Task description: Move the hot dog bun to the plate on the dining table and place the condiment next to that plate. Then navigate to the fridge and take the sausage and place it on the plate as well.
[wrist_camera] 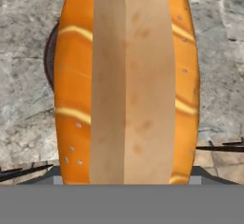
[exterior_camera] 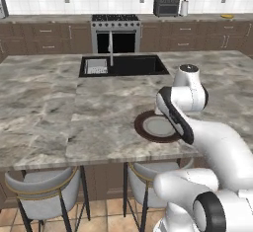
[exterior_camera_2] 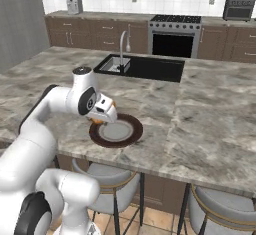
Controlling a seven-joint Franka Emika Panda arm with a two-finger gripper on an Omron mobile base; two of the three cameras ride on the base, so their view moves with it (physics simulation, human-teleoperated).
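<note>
White arm's two-finger gripper [exterior_camera_2: 103,120], jaws clamped on the oblong orange-tan split bun [wrist_camera: 126,80], above the round dark brown plate's [exterior_camera_2: 131,134] left rim.

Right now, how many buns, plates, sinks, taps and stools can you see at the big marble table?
Hot dog bun: 1
Plate: 1, dark brown with a grey middle
Sink: 1, black
Tap: 1
Stools: 3, grey
Total: 7 things, all at the dining table.
</note>
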